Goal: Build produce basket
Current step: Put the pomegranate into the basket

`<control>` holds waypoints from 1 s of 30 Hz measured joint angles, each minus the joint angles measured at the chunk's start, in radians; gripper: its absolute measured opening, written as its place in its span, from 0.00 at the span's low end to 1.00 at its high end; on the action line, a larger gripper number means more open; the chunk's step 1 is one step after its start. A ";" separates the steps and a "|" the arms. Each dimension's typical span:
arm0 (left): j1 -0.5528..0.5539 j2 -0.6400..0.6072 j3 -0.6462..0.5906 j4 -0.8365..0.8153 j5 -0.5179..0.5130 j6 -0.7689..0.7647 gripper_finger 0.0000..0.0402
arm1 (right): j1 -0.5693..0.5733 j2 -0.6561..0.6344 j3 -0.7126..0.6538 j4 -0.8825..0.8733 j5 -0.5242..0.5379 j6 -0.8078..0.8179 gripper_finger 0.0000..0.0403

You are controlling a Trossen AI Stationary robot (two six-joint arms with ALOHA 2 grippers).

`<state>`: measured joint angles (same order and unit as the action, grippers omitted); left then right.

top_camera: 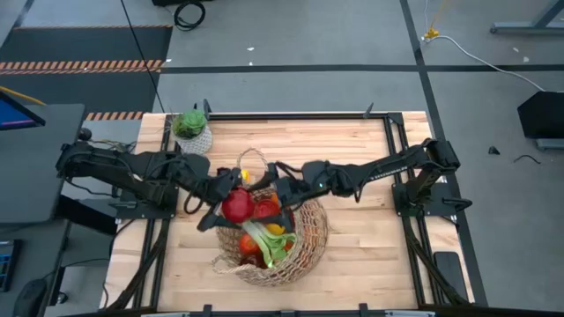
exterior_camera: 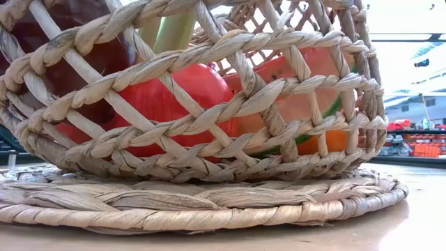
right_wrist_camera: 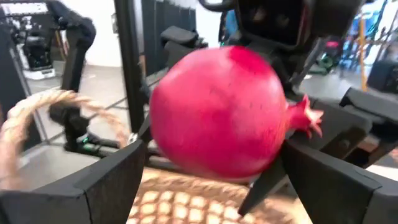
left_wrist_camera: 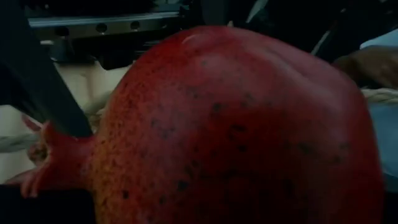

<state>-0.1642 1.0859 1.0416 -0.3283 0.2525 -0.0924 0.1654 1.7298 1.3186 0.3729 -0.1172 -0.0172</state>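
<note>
The wicker basket (top_camera: 304,251) stands on the table's near middle on its flat woven foot (exterior_camera: 209,202). In it lies produce: red fruit (exterior_camera: 174,97), an orange (exterior_camera: 327,143) and a leek (top_camera: 264,238). Above its far left rim hangs a big red pomegranate (top_camera: 236,207), which fills the left wrist view (left_wrist_camera: 236,124). My left gripper (top_camera: 225,201) comes from the left and has it between wide-set fingers. My right gripper (right_wrist_camera: 214,149) comes level from the right and is open, its fingers on either side of the fruit (right_wrist_camera: 217,112). My left gripper has the pomegranate's round body between its two wide-spread fingers, one finger (right_wrist_camera: 264,186) slanting under it and one finger (left_wrist_camera: 43,81) beside the crown (left_wrist_camera: 50,155). The fruit sits close to the wrist, crown sideways, lifted clear above the basket. My right gripper's fingertips stand close beside the pomegranate's flanks (right_wrist_camera: 158,155); I cannot tell whether they touch it.
A small potted green plant (top_camera: 191,128) stands at the far left of the table. The basket's thin loop handle (top_camera: 251,157) rises between the two grippers. Bare wood lies right of the basket and toward the far right corner.
</note>
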 joint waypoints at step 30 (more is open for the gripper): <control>-0.162 0.098 -0.004 -0.153 -0.346 -0.255 0.97 | 0.104 0.005 0.005 0.156 0.455 0.145 0.89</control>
<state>-0.3259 1.1838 1.0372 -0.4812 -0.0933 -0.3476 0.2699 1.7343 1.3239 0.5284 0.3380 0.1280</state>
